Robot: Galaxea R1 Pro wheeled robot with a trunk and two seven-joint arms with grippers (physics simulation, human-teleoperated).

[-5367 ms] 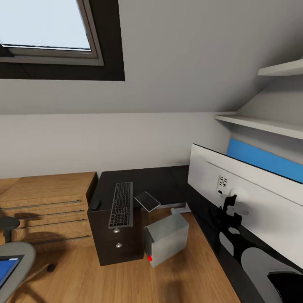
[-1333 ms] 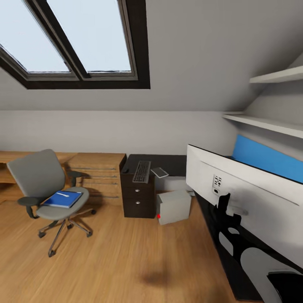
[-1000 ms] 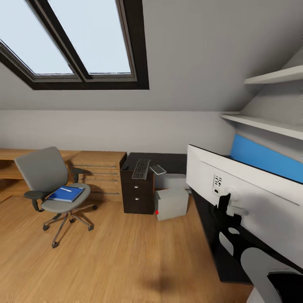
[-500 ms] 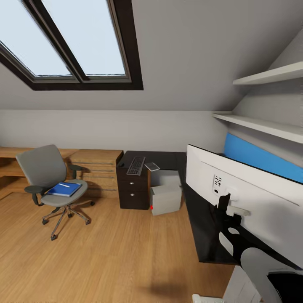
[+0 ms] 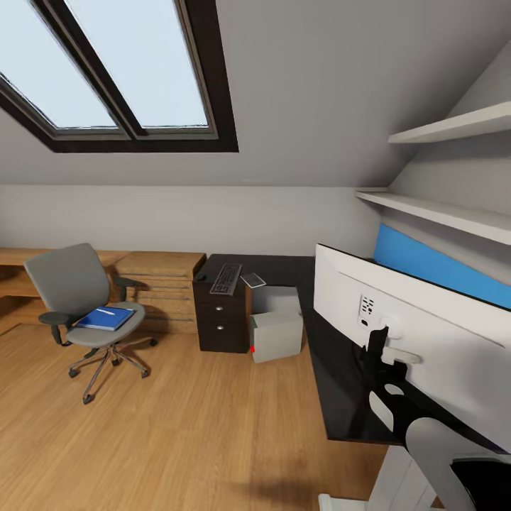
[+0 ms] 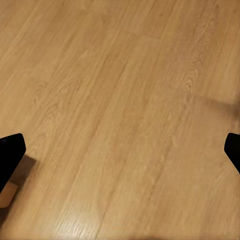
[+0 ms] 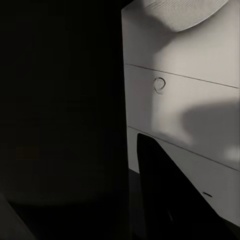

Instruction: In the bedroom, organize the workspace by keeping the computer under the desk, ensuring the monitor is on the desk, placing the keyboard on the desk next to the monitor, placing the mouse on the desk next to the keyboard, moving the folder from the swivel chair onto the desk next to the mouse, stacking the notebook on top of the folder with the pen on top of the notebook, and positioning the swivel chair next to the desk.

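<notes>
Open wooden floor (image 5: pixel 177 426) between swivel chair (image 5: pixel 78 305) and desk (image 5: pixel 341 376); monitor (image 5: pixel 419 333) looms close.

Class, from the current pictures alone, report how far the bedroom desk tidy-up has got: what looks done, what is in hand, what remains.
Done: little is settled; the keyboard lies on the dark desk. In hand: the monitor looms close in the head view, seemingly carried. Left: the blue folder lies on the swivel chair, which stands apart from the desk, and the grey computer sits on the floor beside the drawers.

The monitor (image 5: pixel 426 333) is cut off by the head view's right edge.
</notes>
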